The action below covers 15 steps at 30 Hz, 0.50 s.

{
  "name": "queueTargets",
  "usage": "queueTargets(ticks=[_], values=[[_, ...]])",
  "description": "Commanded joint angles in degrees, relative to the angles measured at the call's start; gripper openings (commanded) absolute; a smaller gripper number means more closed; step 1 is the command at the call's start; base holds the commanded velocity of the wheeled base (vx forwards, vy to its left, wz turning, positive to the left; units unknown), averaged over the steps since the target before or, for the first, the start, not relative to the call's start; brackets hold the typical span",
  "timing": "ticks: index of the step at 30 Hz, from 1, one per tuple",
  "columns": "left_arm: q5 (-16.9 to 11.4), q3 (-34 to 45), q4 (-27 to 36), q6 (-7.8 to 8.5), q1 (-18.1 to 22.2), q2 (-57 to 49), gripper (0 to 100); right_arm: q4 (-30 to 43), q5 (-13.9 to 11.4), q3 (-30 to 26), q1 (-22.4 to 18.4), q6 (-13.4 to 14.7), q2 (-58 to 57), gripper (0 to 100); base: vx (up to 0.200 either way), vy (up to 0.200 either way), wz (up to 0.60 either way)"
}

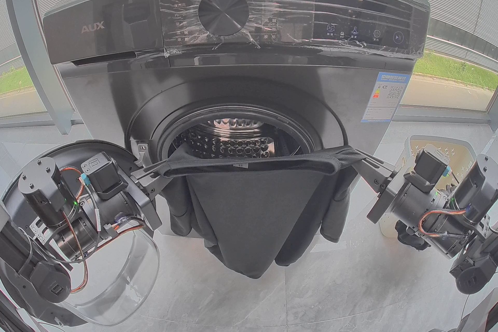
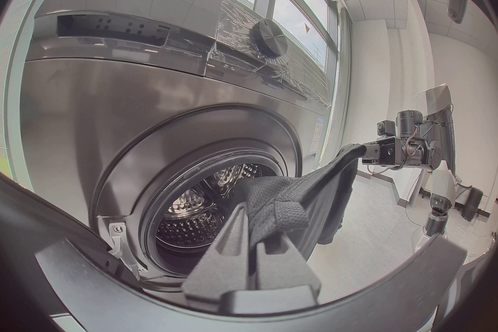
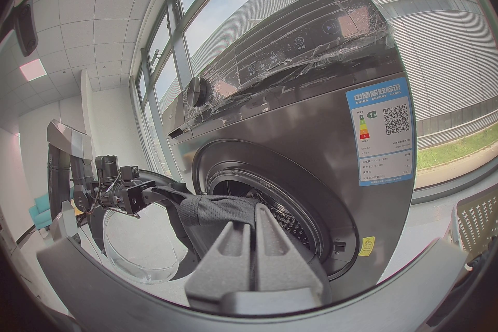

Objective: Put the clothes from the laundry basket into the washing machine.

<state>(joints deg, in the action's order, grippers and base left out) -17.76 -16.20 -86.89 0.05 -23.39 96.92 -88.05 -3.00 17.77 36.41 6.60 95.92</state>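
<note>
A black garment (image 1: pixel 254 213) hangs stretched in front of the open washing machine (image 1: pixel 93 89). Its top edge is pulled taut across the lower part of the round opening, and the rest drapes down toward the floor. The 2 hands hold it at about the same height: the left hand (image 1: pixel 155 173) is clamped on the garment's left end and the right hand (image 1: pixel 363 160) on its right end. Behind the cloth the perforated drum (image 1: pixel 233 141) shows. The machine's glass door (image 1: pixel 116 281) stands swung open at the near left, below the left arm. A white laundry basket (image 1: pixel 464 147) sits on the floor to the right, behind the right arm.
</note>
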Motion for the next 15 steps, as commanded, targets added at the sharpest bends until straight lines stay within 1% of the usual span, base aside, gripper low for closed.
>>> queueTargets(ticks=[1, 5, 6, 10, 12, 15], values=[[0.0, 0.1, 0.0, -0.05, 0.1, 0.1, 0, -0.1, 0.0, 0.1, 0.1, 0.0, 0.1, 0, 0.000, 0.000, 0.00], [-0.3, 0.4, 0.0, 0.04, 0.1, 0.1, 0, -0.1, 0.0, 0.2, 0.0, 0.0, 0.4, 0, 0.000, 0.000, 0.00], [-0.3, 0.4, 0.0, 0.04, 0.1, 0.1, 100, -0.1, 0.0, 0.2, 0.0, 0.0, 0.4, 0, 0.000, 0.000, 0.00], [-0.3, 0.7, 0.0, -0.05, 0.1, 0.2, 100, -0.4, 0.0, 0.8, 0.0, 0.1, 0.5, 0, 0.000, 0.000, 0.00], [-0.6, 2.2, 0.0, -1.02, -0.1, 0.7, 100, -0.1, 0.1, 1.8, -0.4, 0.2, 0.6, 0, 0.000, 0.000, 0.00], [-0.7, 4.2, 0.0, -1.10, -0.3, 1.3, 100, -0.1, 0.2, 2.5, -0.7, 0.3, 1.1, 0, 0.000, 0.000, 0.00]])
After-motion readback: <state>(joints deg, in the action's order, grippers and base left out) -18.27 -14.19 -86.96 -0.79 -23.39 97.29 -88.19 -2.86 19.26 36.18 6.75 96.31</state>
